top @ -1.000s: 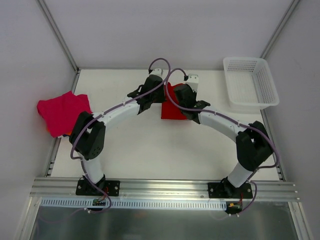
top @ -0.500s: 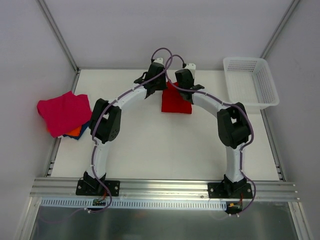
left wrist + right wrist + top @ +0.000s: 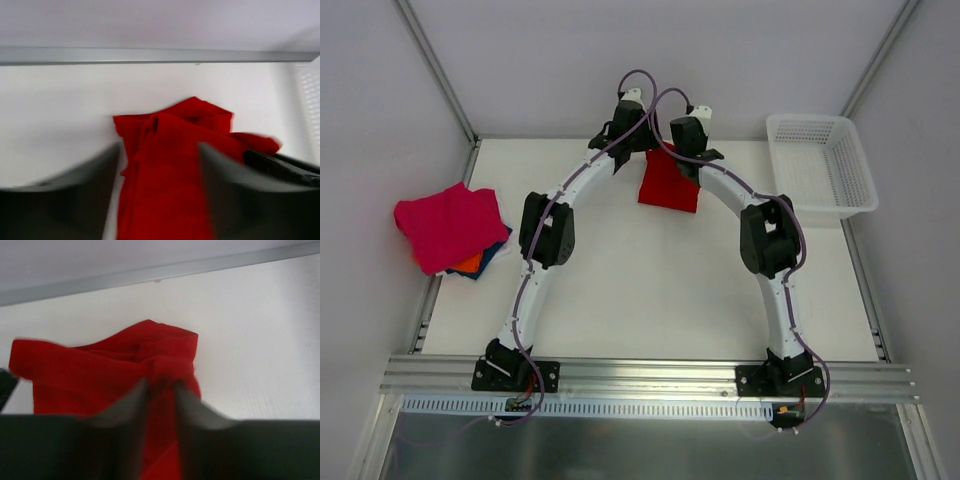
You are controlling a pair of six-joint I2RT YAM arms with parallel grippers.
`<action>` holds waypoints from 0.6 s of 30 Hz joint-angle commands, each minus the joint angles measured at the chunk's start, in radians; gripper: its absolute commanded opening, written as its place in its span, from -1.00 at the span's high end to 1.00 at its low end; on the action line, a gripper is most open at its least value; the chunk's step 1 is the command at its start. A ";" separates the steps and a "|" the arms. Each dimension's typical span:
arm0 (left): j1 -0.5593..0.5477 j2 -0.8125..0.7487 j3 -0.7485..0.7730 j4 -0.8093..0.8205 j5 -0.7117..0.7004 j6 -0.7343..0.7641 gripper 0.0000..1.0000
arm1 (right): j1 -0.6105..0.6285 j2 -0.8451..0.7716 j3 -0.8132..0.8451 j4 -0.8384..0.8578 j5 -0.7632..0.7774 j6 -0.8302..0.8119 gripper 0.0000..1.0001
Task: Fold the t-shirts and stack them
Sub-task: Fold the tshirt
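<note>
A bright red t-shirt (image 3: 668, 185) lies folded near the far edge of the white tabletop (image 3: 640, 290); the right hand (image 3: 160, 390) is opening its fingers to let go of it; the left hand (image 3: 159, 165) has its fingers spread apart over the cloth, gripping nothing; a magenta t-shirt (image 3: 448, 225) tops a pile at the left edge.

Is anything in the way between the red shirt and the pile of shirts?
Nothing lies on the table between the red shirt and the pile; only the left arm reaches over that stretch.
</note>
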 commanded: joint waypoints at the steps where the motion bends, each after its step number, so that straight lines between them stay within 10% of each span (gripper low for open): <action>1: 0.026 0.064 0.082 -0.024 0.040 -0.015 -0.81 | -0.012 0.063 0.135 -0.063 0.035 -0.023 0.19; 3: 0.028 0.073 0.081 -0.025 0.053 -0.005 -0.98 | -0.010 0.081 0.166 -0.091 0.061 -0.022 -0.34; 4: 0.028 0.073 0.071 -0.025 0.057 -0.005 -0.98 | -0.008 0.083 0.170 -0.099 0.067 -0.049 -0.95; 16: -0.041 -0.183 -0.206 -0.019 0.008 0.018 -0.98 | 0.028 -0.204 -0.183 0.058 0.097 -0.102 -0.99; 18: -0.064 -0.226 -0.252 -0.019 0.008 0.000 -0.47 | 0.037 -0.254 -0.259 0.058 0.075 -0.077 -0.91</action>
